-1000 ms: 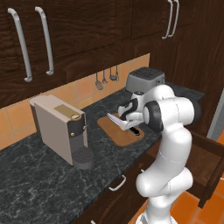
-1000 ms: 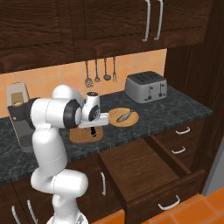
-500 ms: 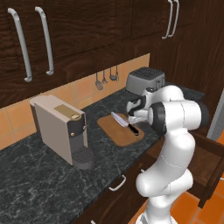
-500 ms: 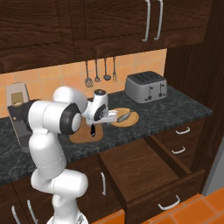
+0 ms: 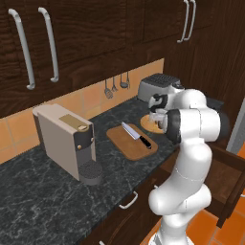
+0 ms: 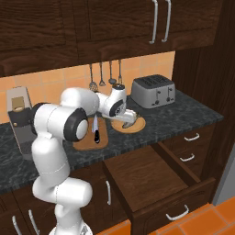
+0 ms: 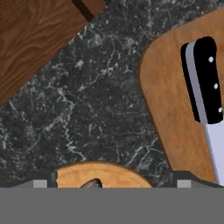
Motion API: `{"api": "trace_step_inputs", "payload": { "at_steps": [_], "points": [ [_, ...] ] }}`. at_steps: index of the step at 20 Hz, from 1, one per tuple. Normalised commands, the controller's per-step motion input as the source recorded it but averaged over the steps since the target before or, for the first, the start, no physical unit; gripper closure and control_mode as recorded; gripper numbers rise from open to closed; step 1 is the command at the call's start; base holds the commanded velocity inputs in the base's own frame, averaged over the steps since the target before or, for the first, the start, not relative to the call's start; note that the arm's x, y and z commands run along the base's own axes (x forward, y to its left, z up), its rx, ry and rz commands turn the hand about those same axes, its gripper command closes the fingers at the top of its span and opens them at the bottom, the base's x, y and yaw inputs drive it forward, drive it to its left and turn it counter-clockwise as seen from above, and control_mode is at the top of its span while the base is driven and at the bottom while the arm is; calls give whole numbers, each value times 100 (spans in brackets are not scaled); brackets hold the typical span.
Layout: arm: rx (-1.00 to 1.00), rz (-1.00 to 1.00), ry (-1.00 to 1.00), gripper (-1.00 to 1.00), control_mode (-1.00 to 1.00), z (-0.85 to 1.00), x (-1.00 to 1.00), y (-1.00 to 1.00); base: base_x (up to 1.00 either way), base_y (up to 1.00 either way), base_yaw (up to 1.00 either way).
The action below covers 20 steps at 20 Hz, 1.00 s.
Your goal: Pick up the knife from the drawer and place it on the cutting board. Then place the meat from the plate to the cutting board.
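Observation:
The knife (image 5: 138, 136), black handle and silver blade, lies free on the cutting board (image 5: 125, 143); the hand view has its handle (image 7: 204, 83) on the board (image 7: 170, 113) at the right. My gripper (image 6: 125, 115) hangs open just above the round plate (image 6: 138, 126), right of the board (image 6: 87, 143). Its fingertips stand wide apart with nothing between them. A sliver of the meat (image 7: 92, 183) shows on the plate (image 7: 109, 174) at the bottom of the hand view. The drawer (image 6: 147, 176) stands pulled open below the counter.
A coffee machine (image 5: 67, 141) stands left of the board. A toaster (image 6: 153, 91) sits behind and right of the plate. Utensils (image 6: 101, 73) hang on the back wall. The black stone counter (image 7: 100, 100) lies between board, plate and drawer.
The gripper let go of the knife, which stays on the cutting board. The hand then swung away from the board to above the plate, jaws wide.

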Motion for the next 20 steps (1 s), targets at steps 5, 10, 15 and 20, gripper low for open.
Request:
{"api": "trace_step_inputs", "payload": {
  "at_steps": [5, 10, 15, 20],
  "points": [
    [-1, -24, 6, -100, -100, 8, 59, -32, 0, 0, 0],
    [0, -13, 9, -100, -100, -17, 26, -45, 0, 0, 0],
    [0, -3, 3, -100, -100, -14, 31, -18, 0, 0, 0],
    [0, 0, 6, -100, -100, -21, 30, 1, 0, 0, 0]
  ]
}}
